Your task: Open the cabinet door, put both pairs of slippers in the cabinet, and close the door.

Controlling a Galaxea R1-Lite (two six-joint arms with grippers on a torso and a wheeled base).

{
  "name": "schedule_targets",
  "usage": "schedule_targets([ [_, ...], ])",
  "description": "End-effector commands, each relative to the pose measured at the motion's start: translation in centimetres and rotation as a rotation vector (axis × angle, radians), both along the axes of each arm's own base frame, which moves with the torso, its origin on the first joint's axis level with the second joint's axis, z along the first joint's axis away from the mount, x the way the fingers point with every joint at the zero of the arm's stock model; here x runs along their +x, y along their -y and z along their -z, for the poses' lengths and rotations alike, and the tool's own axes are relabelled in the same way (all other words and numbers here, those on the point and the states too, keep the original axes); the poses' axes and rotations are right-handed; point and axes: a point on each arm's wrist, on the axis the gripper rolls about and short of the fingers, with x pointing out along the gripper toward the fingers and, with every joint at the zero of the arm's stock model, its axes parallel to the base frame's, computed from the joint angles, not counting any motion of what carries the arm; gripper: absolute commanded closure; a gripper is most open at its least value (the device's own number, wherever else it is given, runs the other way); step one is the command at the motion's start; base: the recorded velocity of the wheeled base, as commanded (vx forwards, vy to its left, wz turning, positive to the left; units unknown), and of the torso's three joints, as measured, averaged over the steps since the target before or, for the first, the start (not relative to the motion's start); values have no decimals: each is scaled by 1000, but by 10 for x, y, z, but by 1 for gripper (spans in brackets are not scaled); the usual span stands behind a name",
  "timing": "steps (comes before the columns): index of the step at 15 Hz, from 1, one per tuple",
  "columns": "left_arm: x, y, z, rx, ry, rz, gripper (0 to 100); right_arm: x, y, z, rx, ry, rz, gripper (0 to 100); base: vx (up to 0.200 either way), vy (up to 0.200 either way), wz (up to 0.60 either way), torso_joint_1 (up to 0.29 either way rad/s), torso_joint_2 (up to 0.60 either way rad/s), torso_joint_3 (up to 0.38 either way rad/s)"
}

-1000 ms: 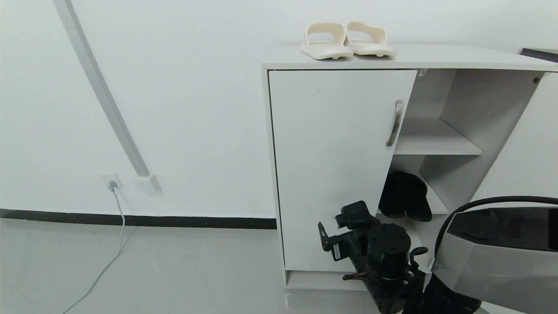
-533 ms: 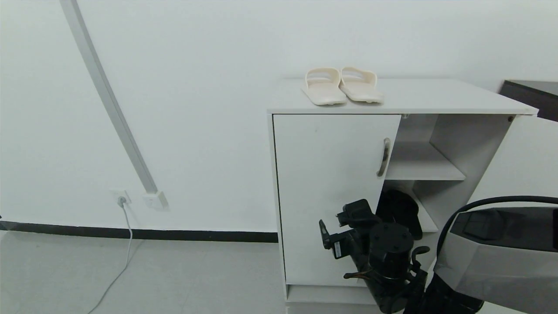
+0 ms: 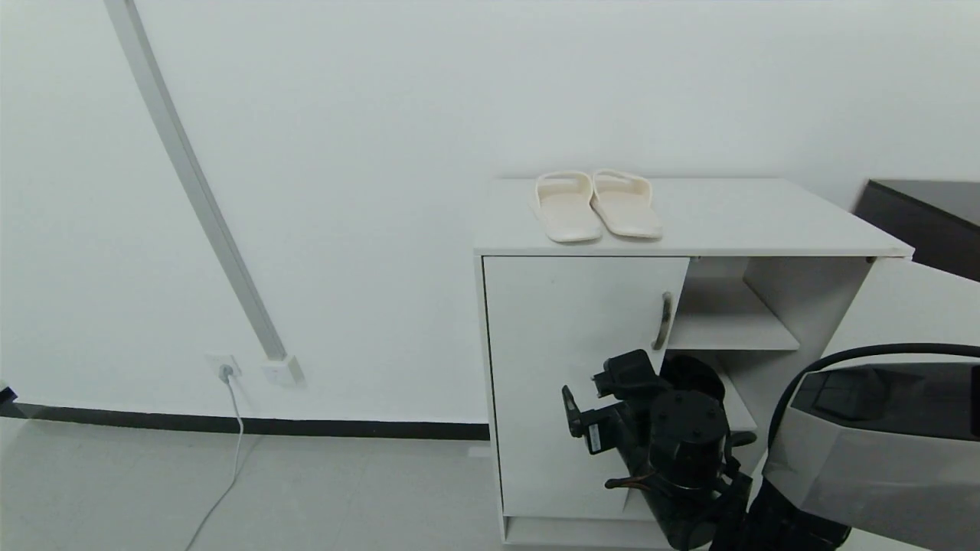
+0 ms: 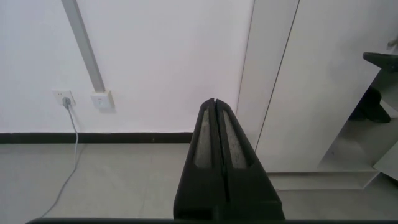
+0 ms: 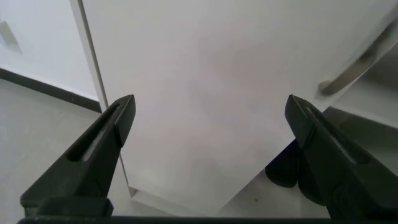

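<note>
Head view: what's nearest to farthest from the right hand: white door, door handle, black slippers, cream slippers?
1. white door, facing the right hand.
2. door handle above, black slippers inside: too close to call.
3. cream slippers, on top.

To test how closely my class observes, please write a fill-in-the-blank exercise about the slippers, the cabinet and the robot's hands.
1. The cream slippers lie on ___ of the cabinet.
2. The second pair, inside the cabinet, is ___ in colour.
3. The door with the handle is ___.
4. The right hand is ___, while the left hand is shut.
Missing words: top; black; closed; open.
</note>
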Motion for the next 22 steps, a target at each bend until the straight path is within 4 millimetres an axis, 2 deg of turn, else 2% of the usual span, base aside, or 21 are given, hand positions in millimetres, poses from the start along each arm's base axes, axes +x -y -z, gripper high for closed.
schedule_targets([
  [1, 0, 0, 0, 0, -1, 0, 100, 0, 0, 1, -2, -2, 0, 0, 0, 0, 0, 188, -486, -315],
  [15, 0, 0, 0, 0, -1, 0, 100, 0, 0, 3, -11, -5, 0, 0, 0, 0, 0, 232, -553, -321],
  [19, 0, 0, 0, 0, -1, 0, 100, -2, 1, 3, -51, 17, -26, 0, 0, 0, 0, 139, -306, -162],
  [20, 0, 0, 0, 0, -1, 0, 100, 0, -1, -5, -53, 43, -27, 0, 0, 0, 0, 0, 0, 0],
  [22, 0, 0, 0, 0, -1, 0, 100, 3, -5, -33, -38, 66, -24, 0, 0, 0, 0, 0, 0, 0],
])
